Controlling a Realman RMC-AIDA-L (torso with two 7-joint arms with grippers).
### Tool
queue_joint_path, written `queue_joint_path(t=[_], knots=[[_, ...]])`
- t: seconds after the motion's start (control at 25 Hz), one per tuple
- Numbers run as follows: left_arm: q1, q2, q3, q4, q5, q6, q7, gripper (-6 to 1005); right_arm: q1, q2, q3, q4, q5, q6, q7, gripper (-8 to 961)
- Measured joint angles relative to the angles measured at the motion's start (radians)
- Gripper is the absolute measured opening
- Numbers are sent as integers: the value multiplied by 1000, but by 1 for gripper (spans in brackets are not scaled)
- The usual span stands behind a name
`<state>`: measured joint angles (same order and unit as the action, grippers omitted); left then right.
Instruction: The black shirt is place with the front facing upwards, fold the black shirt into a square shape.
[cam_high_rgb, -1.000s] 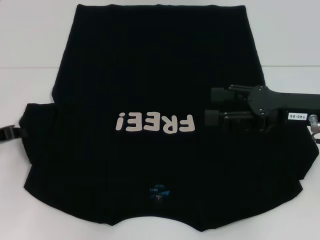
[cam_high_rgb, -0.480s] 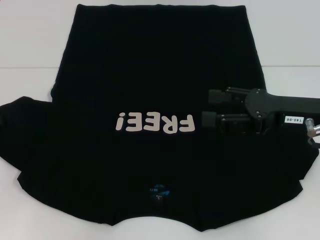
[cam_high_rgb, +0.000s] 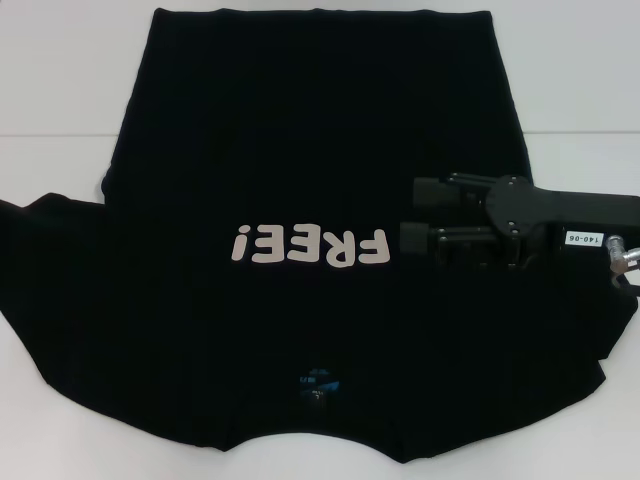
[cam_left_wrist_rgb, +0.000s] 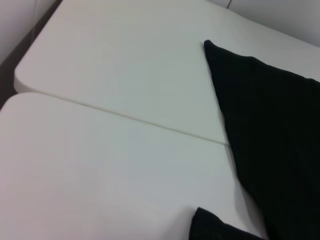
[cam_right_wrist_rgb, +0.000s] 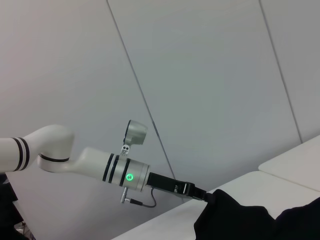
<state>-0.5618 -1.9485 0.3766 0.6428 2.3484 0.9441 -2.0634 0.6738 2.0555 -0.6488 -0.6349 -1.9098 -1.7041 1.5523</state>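
The black shirt (cam_high_rgb: 300, 130) lies spread front-up on the white table, its pale "FREE!" lettering (cam_high_rgb: 308, 245) upside down to me and the bluish neck label (cam_high_rgb: 318, 385) near my edge. My right gripper (cam_high_rgb: 412, 215) hovers over the shirt's right half, just right of the lettering, open with nothing between its fingers. The left gripper is outside the head view. In the right wrist view the left gripper (cam_right_wrist_rgb: 202, 194) meets a raised corner of the shirt (cam_right_wrist_rgb: 250, 220) and appears shut on it. The left wrist view shows only the shirt's edge (cam_left_wrist_rgb: 275, 125).
The white table (cam_high_rgb: 60, 80) has a seam (cam_left_wrist_rgb: 125, 117) running across it and a rounded far corner (cam_left_wrist_rgb: 20, 82). Bare table lies left and right of the shirt. Grey wall panels (cam_right_wrist_rgb: 200, 75) stand behind the left arm (cam_right_wrist_rgb: 100, 167).
The left gripper has left the head view to the left, and the left sleeve now stretches out to the picture's edge. The right gripper has crept slightly left.
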Motion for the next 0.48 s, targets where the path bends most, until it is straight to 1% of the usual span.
queue_joint_path(t=[0.32, 0.4, 0.48], knots=[[-14, -2, 0, 0, -1, 1, -1, 13, 6, 0, 0, 0, 0, 2, 0, 895], [-16, -2, -2, 0, -4, 29, -3, 13, 6, 0, 0, 0, 0, 5, 0, 894], [-15, -3, -4, 5, -22, 98, -4, 13, 6, 0, 0, 0, 0, 5, 0, 892]])
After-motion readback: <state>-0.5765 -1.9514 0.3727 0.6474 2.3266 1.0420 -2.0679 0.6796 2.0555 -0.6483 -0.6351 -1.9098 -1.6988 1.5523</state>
